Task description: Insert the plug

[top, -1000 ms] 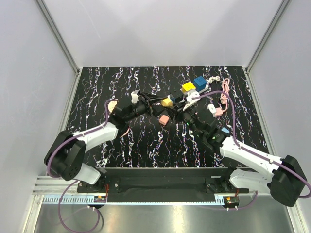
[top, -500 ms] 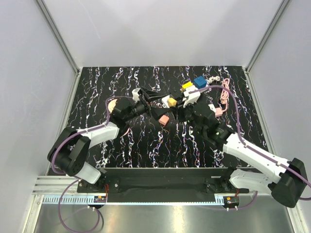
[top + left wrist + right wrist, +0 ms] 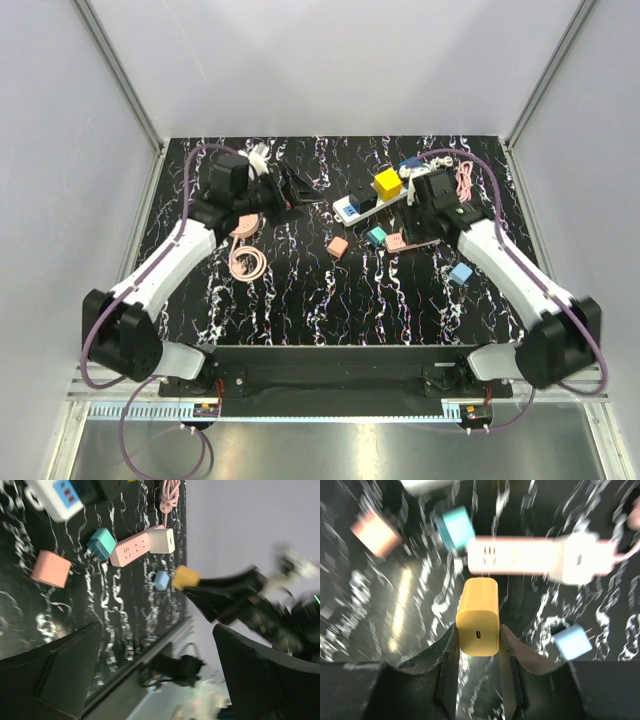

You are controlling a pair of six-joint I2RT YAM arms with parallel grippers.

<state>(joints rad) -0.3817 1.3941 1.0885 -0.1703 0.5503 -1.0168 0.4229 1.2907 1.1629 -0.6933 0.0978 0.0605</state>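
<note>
two arms reach over the black marbled mat. the right gripper is closed narrowly on a yellow plug, one finger pressed on each side of it. the plug's small slotted face looks back at the wrist camera and its prongs are out of sight. in the right wrist view the plug sits at the centre of the frame, just under a pink power strip that lies across the upper part. whether plug and strip touch, i cannot tell. from above, that strip lies right of centre, with the right wrist over its right end, so the held plug is hidden there. the left wrist view catches the plug at mid-frame, on the tip of the dark right gripper.

the left gripper is at the upper left of the mat, its jaws spread wide with nothing between them. its two dark fingers fill the lower corners of its own view.

loose on the mat near the pink strip are a teal plug, a pink cube and a light blue cube. a white power strip lies above centre with a second yellow cube near its middle. a coiled pink cable rests at the left.
</note>
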